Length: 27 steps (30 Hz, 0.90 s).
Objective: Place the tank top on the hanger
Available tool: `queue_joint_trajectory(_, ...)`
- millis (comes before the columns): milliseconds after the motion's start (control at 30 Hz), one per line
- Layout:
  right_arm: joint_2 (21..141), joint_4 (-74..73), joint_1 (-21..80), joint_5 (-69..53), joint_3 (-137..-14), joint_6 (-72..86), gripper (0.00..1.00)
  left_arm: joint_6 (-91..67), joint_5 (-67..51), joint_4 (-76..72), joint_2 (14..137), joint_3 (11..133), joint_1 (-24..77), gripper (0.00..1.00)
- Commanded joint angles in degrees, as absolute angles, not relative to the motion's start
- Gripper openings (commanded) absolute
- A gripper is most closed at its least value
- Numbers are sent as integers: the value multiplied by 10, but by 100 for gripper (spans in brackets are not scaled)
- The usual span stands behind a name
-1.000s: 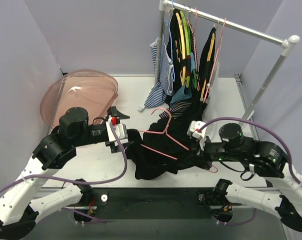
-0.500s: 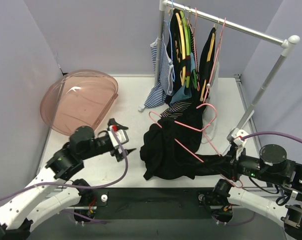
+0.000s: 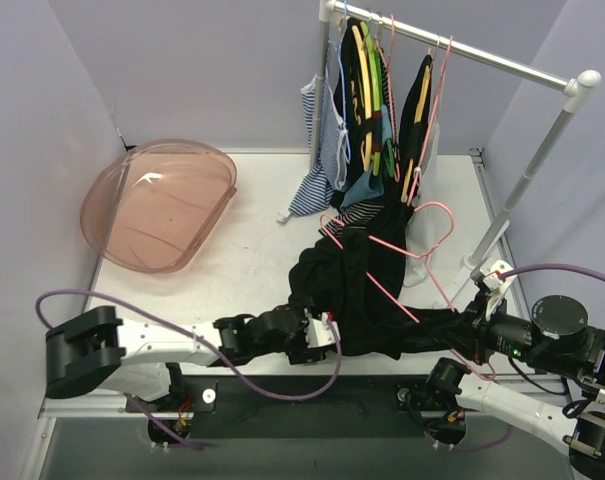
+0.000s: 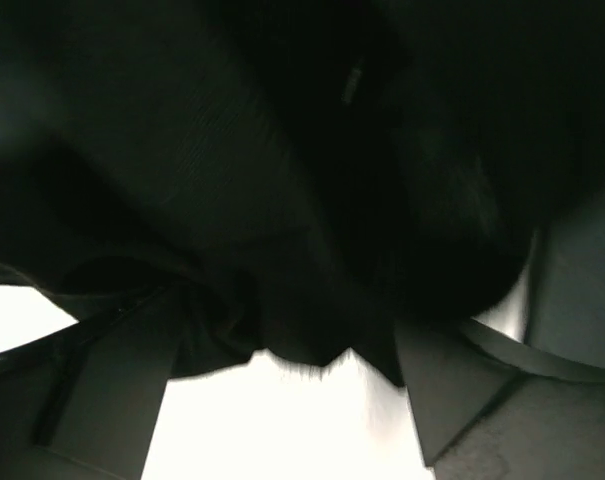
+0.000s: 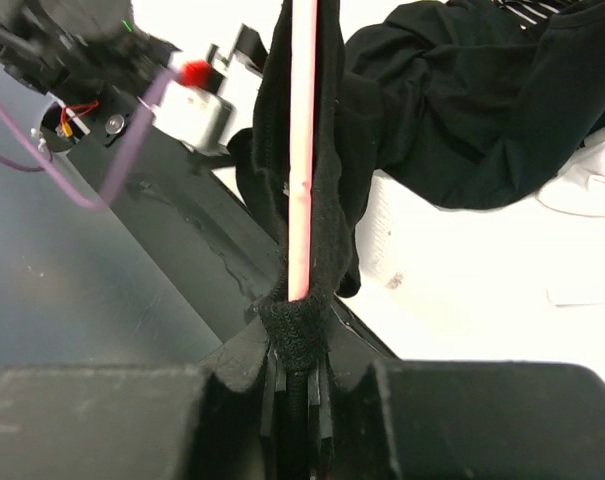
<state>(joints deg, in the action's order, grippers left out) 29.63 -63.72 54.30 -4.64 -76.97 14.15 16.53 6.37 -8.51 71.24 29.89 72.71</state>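
step: tank top (image 3: 347, 295) going onto hanger (image 5: 302, 150) | top is lying bunched mid-frame on worktop (image 3: 252, 230) | right hand (image 5: 297, 348) is clamping hanger end with strap | left hand (image 3: 320, 330) is gaping wide around hem | advice: pinch one layer, spread leftward gently

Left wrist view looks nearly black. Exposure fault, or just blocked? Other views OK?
Left wrist: blocked, the tank top fills it, dim and soft; table below blown out white. Right wrist: hanger sharp, right pincer blurred up close. Top external: even light, sharp, small glare on the basin.
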Motion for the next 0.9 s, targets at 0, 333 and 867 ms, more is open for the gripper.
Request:
queue_joint_trajectory(0,295,-606,538,-24,-774,163,0,135,169,-225,793,345,741,75)
queue_joint_trajectory(333,278,-645,538,46,-772,187,0,91,154,-157,678,370,770,0)
queue_joint_trajectory(867,260,-788,514,163,-853,233,0,122,-111,-63,664,589,795,0)
